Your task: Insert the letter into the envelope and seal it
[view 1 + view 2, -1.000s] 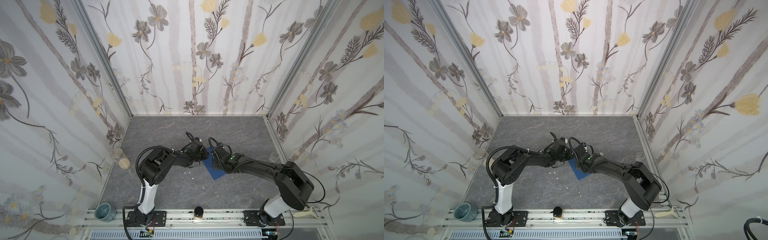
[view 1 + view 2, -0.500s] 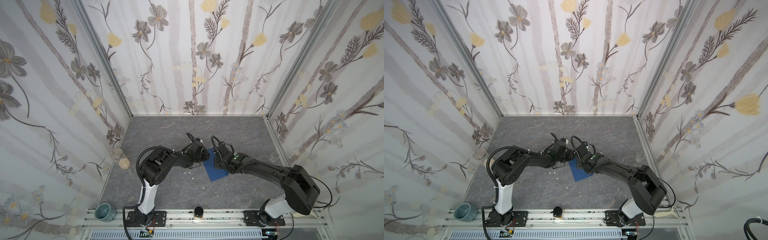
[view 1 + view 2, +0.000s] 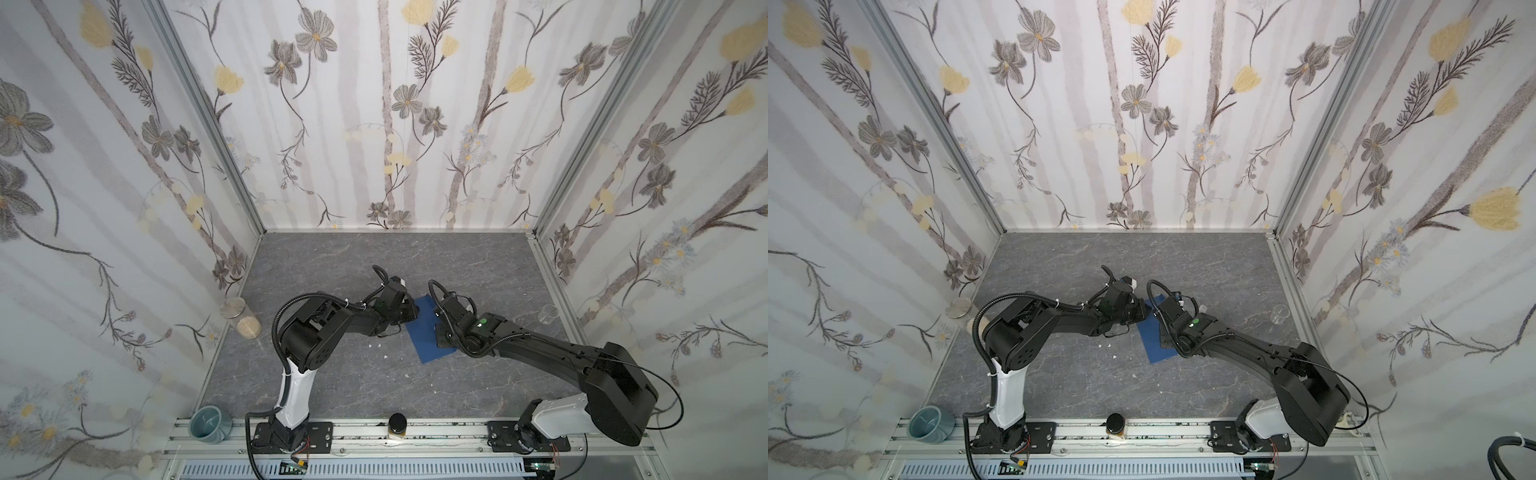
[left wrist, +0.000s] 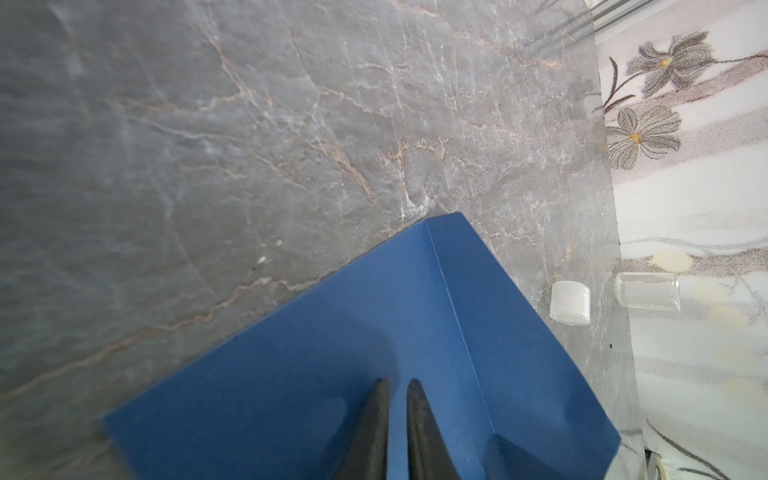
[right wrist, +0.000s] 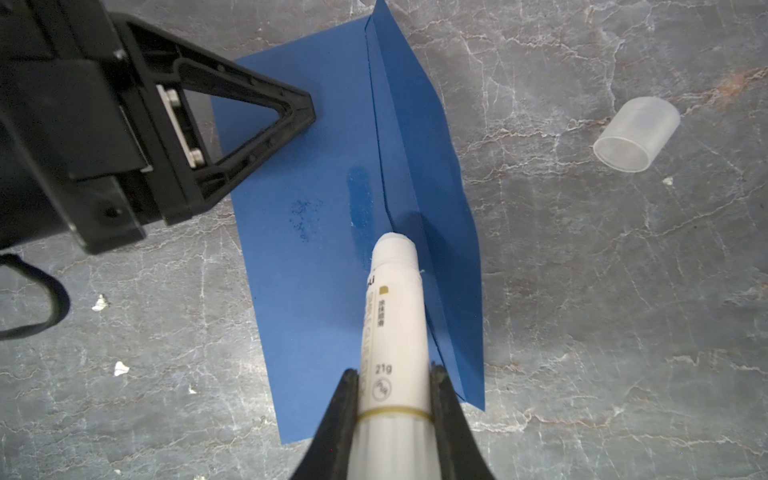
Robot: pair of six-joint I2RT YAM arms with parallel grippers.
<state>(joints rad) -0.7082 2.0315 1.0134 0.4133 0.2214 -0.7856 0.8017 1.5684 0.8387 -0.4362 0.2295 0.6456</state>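
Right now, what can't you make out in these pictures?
The letter: in no view; whether it is inside the envelope cannot be told, the blue paper is opaque.
The glue stick tip: right wrist view, the tube's own head hides its contact with the envelope.
The left gripper and right gripper: in both top views, the wrists cover the fingers.
The envelope's full outline: left wrist view, cut off by the frame edge.
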